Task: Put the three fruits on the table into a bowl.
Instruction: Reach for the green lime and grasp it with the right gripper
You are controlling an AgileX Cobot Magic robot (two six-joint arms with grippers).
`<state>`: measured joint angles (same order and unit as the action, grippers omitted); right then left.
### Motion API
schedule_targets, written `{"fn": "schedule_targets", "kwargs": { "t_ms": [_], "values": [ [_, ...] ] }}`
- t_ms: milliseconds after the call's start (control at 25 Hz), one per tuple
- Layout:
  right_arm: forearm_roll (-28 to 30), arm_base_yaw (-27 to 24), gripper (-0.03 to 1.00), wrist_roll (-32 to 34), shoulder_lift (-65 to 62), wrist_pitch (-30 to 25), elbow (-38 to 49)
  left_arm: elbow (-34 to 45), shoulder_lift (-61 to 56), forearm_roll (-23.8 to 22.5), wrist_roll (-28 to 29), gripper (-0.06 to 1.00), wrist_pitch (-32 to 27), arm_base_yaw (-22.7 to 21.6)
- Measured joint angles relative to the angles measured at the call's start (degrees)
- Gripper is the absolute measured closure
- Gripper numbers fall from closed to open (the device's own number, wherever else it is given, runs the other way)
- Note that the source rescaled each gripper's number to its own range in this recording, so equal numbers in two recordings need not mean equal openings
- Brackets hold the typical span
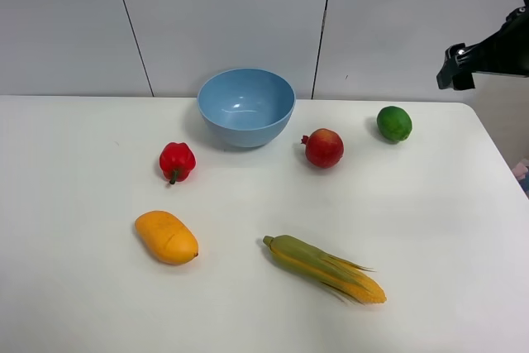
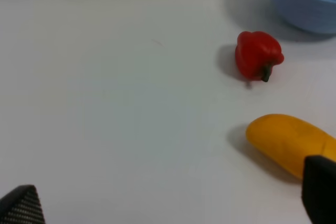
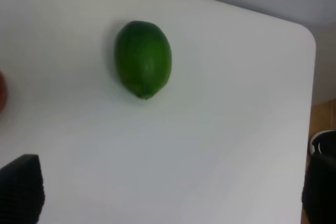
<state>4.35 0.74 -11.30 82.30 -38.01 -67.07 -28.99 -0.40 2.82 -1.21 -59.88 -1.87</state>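
Corn (image 1: 326, 269) sits nearest; skip it. Your right gripper (image 3: 170, 192), jaws spread, hangs nearest the lime (image 3: 143, 59), right of the bowl (image 1: 246, 109); it lies ahead, long axis in line with your reach.

Glossy, seemingly plastic bowl (image 1: 246, 107)

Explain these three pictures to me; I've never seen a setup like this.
It is a two-armed robot at a white table. The wide picture comes from a camera mounted high; the other two come from cameras on each wrist. On the table lie a light-blue bowl, a pomegranate, a lime, a mango, a red bell pepper and a corn cob. The left pincer faces the mango, the right pincer the lime. Both are open and hold nothing.
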Motion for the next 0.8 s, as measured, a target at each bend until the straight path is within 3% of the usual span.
{"fn": "schedule_targets", "kwargs": {
  "t_ms": [320, 800],
  "values": [
    [-1.8, -2.9, -0.03, -1.1, 17.0, 10.9, -5.5, 0.0, 0.0, 0.0, 0.0, -0.05, 0.0, 0.0],
    [-15.3, -2.9, -0.03, -11.1, 36.4, 19.1, -11.6, 0.0, 0.0, 0.0, 0.0, -0.05, 0.0, 0.0]
  ]
}}
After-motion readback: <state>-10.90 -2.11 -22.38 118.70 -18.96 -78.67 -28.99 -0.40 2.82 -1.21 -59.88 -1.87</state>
